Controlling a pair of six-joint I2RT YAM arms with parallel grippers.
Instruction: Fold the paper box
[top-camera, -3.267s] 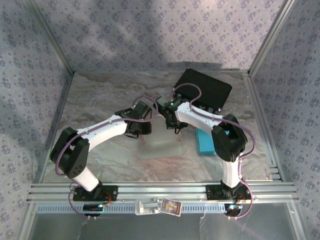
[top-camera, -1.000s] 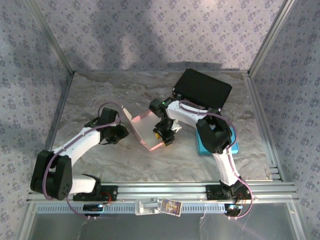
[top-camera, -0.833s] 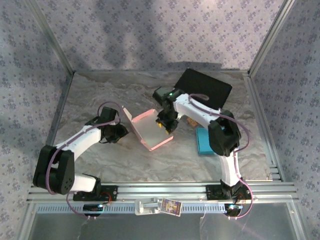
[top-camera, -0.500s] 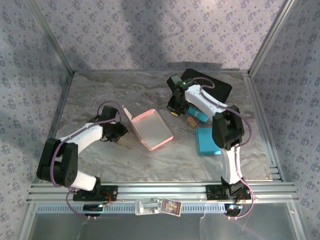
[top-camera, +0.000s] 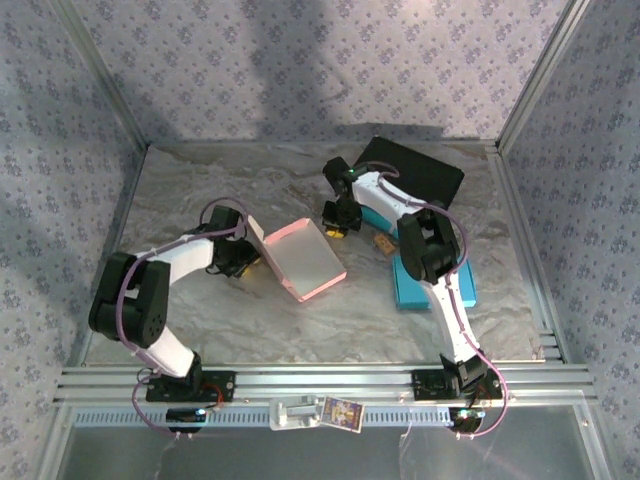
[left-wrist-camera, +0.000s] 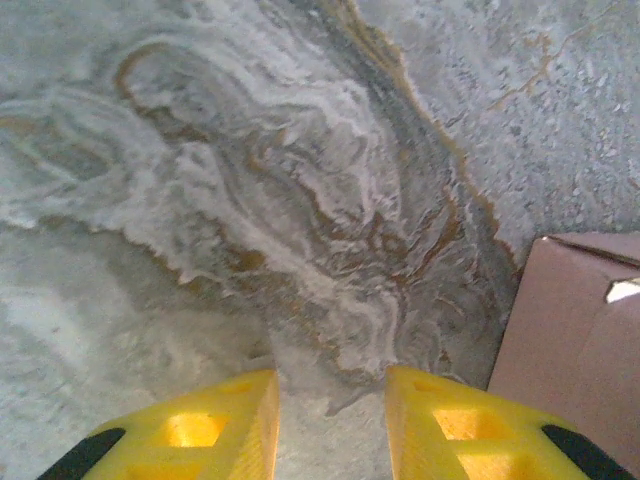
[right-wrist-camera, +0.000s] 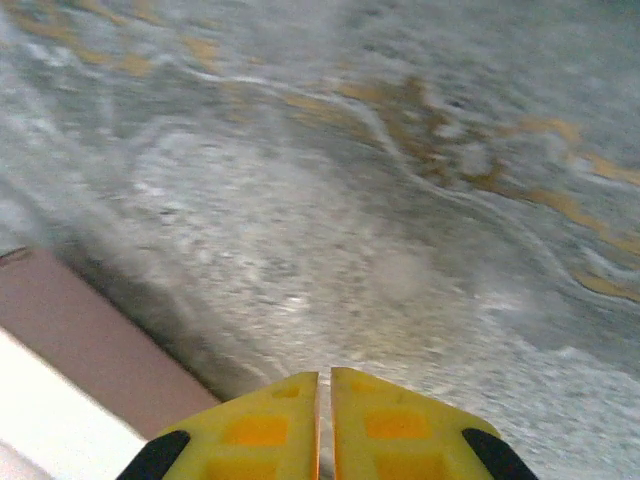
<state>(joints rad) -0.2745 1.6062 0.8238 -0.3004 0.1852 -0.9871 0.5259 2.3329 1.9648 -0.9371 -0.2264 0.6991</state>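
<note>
The pink paper box (top-camera: 308, 262) lies open on the marbled table (top-camera: 200, 190), its lid flap (top-camera: 256, 238) standing up on the left side. My left gripper (top-camera: 240, 264) is low beside that flap, outside the box. Its yellow fingers (left-wrist-camera: 225, 420) are open over bare table, and the box's brown outer wall (left-wrist-camera: 575, 330) stands just to their right. My right gripper (top-camera: 336, 226) hovers just past the box's far right corner. Its tips (right-wrist-camera: 325, 378) are shut with nothing between them, and the box's edge (right-wrist-camera: 70, 345) lies below left of them.
A black case (top-camera: 410, 178) lies at the back right. A teal pad (top-camera: 428, 282) rests right of the box, with another teal piece (top-camera: 385, 215) under the right forearm. A small brown object (top-camera: 382, 243) sits between them. Patterned walls enclose the table.
My right gripper left the box's inside, swung to the back right, then came back a little toward the box's far corner and shut. The left gripper stayed by the lid flap.
</note>
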